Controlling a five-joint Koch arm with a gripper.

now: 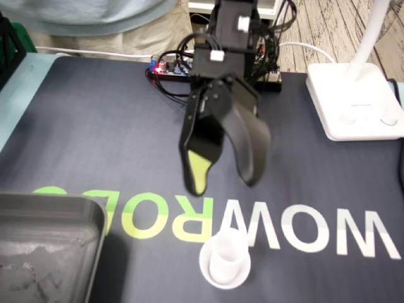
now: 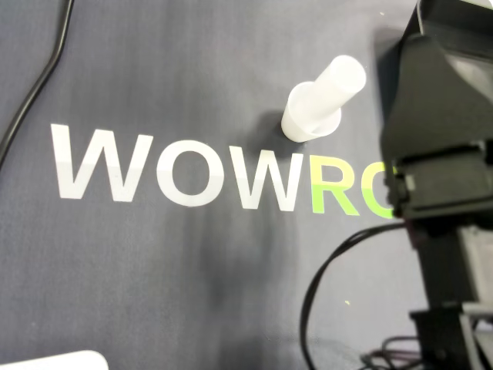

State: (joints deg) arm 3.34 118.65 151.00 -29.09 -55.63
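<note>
A small white plastic tube with a wide round base [image 1: 225, 259] stands upright on the dark mat, just in front of the printed white W. The overhead view shows the same tube [image 2: 322, 96] standing above the lettering. My black gripper [image 1: 224, 183] hangs in the air above and behind it, open, with nothing between its two curved fingers. One finger [image 1: 199, 173] has a yellow-green pad on its tip. In the overhead view the arm's black body [image 2: 435, 116] and the gripper's fingers show at the right edge.
A grey metal tray [image 1: 47, 246] sits at the front left corner. A white lamp base [image 1: 353, 101] stands at the back right. A circuit board with wires [image 1: 173, 66] lies behind the arm. A black cable [image 2: 35, 85] runs along the mat's left side in the overhead view.
</note>
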